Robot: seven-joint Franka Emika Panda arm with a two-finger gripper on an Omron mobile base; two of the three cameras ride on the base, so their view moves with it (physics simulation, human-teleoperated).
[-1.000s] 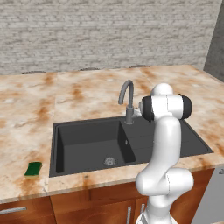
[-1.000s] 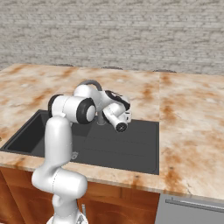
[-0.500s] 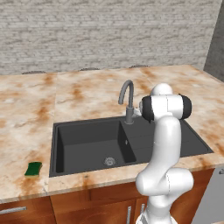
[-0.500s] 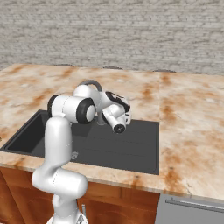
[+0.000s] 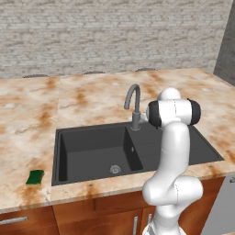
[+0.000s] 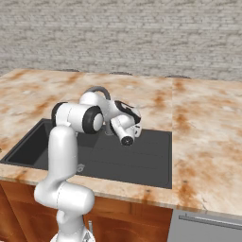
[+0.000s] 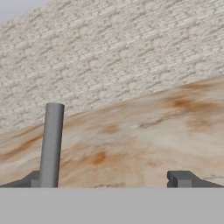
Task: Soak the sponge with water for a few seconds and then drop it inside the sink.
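A: Item one, the sponge (image 5: pixel 35 176)?

B: Small green block, lying flat on the marble counter (image 5: pixel 27 119), just off the front-left corner of the sink (image 5: pixel 183 144). In the left base view it sits at about 9 o'clock from the drain (image 5: pixel 115 169). Nothing touches it.

A: Item two, the sink?

B: Dark rectangular unit set into the counter. Deep basin on the left half, flat drainboard on the right. Round metal drain on the basin floor, toward the front. Grey curved faucet (image 5: pixel 133 106) stands upright at the rear edge, between basin and drainboard, at 12 o'clock from the drain.

A: Item three, the gripper (image 7: pixel 113 179)?

B: Held up over the sink beside the faucet, well apart from the sponge. In the hand view the two dark fingertips (image 7: pixel 183 179) stand far apart, nothing between them. The faucet's pipe rises just above the left tip. Beyond lie counter and the brick wall (image 7: pixel 109 52).

A: Item four, the arm (image 6: pixel 75 118)?

B: White, rising from the front of the cabinet, elbow bent over the drainboard.
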